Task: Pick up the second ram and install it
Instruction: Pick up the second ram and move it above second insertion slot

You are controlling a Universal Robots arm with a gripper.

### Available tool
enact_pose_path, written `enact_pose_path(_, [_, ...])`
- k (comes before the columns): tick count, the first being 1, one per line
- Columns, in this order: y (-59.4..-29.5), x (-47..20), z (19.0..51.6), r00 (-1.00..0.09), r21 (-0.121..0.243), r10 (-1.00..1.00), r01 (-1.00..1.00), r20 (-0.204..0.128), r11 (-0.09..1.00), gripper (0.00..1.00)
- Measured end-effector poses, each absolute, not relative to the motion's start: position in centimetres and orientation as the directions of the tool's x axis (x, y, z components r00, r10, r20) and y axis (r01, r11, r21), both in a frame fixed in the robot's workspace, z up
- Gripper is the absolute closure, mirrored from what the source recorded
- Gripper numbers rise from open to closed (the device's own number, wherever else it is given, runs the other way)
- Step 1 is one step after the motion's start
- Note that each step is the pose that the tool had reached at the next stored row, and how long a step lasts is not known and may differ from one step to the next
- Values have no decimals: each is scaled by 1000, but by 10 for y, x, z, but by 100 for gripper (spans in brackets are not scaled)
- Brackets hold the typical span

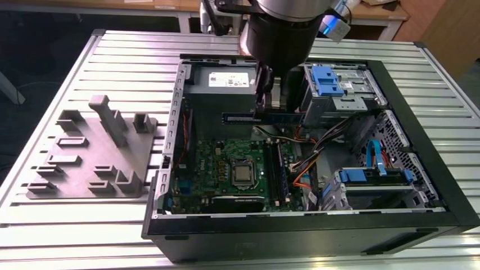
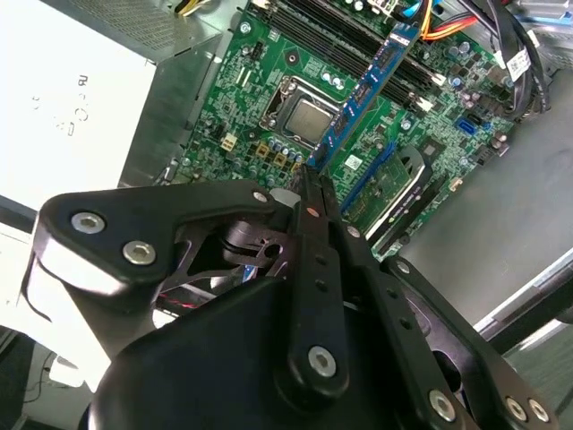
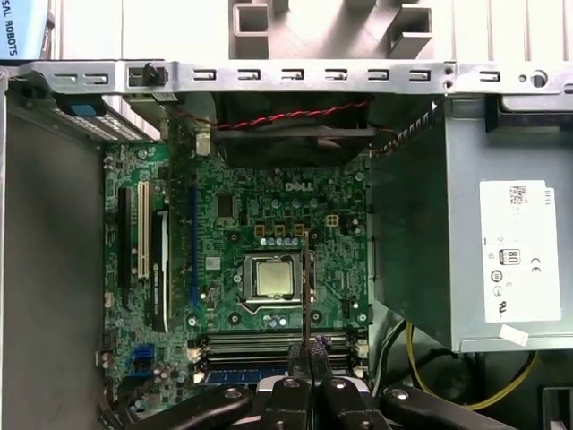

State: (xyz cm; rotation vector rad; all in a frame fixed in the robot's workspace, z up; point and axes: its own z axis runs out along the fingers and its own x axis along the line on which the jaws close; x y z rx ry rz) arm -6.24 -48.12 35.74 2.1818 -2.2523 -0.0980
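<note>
Slatted worktop (image 1: 112,62), open PC case (image 1: 300,239) on it. You've got the fingers (image 2: 315,260) clamped on the second ram (image 2: 367,91), hanging above the motherboard (image 1: 217,160), not touching it. Pickup done; not yet seated in a slot.

Lighting was diffuse and fairly bright. Power supply (image 2: 76,116) blew out white in second wrist view. Slatted table (image 1: 112,62) showed mild glare; soft shadows inside computer case (image 1: 300,239).

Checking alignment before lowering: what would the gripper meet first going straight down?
The gripper's blue ram strip would likely reach the long black memory slots on the green motherboard; depth unclear.
</note>
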Motion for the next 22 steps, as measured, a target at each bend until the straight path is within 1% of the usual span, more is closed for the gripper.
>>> enact_pose_path(22, [-481,-62,336,-33,48,-999,-998,-40,31,92])
